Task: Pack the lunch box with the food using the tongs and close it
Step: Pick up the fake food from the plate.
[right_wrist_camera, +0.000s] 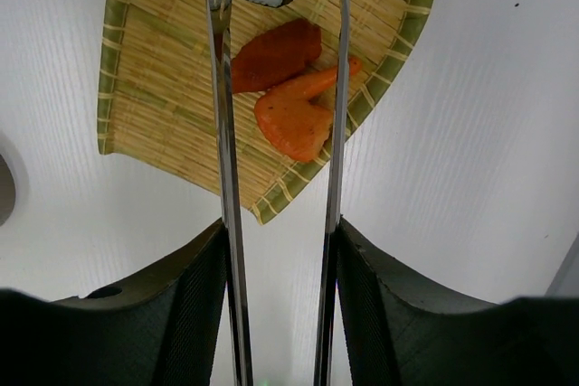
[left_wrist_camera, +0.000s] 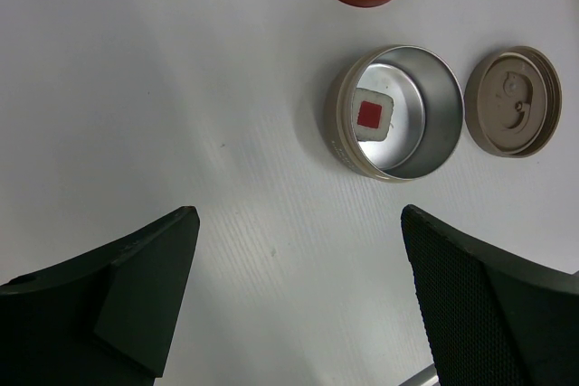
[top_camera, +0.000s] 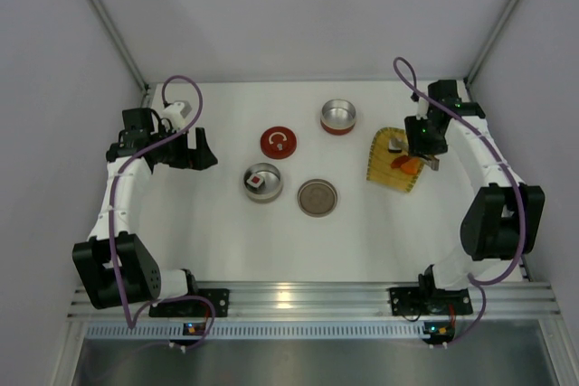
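Metal tongs [right_wrist_camera: 224, 133] over the mat [right_wrist_camera: 154, 88].
My right fingers [right_wrist_camera: 181, 314] grip them astride the orange piece [right_wrist_camera: 291, 124]; left fingers [left_wrist_camera: 136, 287] gape wide.

- A robotics lab test cell: I work inside a booth of plain grey panels [top_camera: 298, 6] on the far, left and right sides.
- Slanting aluminium posts [top_camera: 104, 20] frame its far corners.
- The white table [top_camera: 226, 250] ends at a slotted aluminium rail [top_camera: 308, 296] on the near edge, where my left arm [top_camera: 116, 205] and right arm [top_camera: 493, 219] are bolted.
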You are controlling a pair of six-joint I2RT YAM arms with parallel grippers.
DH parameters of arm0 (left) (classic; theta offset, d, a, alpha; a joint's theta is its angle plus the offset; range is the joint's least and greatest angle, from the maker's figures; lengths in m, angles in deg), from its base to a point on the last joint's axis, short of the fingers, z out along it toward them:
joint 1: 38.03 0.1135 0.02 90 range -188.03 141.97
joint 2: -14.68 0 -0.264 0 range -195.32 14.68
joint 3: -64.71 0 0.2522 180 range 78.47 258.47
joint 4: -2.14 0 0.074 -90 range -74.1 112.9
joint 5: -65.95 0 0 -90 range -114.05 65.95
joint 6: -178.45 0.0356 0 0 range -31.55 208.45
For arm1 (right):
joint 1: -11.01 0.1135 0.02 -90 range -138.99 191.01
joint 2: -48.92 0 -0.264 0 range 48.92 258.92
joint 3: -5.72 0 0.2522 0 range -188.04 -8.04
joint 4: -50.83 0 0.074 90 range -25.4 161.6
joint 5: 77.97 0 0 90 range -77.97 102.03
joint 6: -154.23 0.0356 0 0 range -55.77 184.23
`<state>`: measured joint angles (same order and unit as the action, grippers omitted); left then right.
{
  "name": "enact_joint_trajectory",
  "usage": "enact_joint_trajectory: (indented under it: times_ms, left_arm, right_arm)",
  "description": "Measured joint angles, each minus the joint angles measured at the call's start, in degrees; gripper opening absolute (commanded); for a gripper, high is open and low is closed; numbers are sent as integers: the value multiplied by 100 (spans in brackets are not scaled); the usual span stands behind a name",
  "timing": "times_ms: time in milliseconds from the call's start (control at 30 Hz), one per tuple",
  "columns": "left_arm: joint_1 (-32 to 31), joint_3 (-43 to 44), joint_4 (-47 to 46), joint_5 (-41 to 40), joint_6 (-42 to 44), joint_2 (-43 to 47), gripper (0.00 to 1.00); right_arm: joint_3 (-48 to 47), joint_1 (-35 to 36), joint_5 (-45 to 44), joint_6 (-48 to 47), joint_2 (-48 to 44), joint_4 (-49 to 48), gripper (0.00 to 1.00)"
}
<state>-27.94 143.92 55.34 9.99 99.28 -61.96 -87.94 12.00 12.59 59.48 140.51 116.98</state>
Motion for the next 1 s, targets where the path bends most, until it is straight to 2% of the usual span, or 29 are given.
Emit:
enact_joint_trajectory:
  times_ms: [1000]
  left_arm:
    - [0, -24, -70, 55, -44, -90, 98]
  right_arm:
    - [-15, 0, 127, 321, 2, -11, 46]
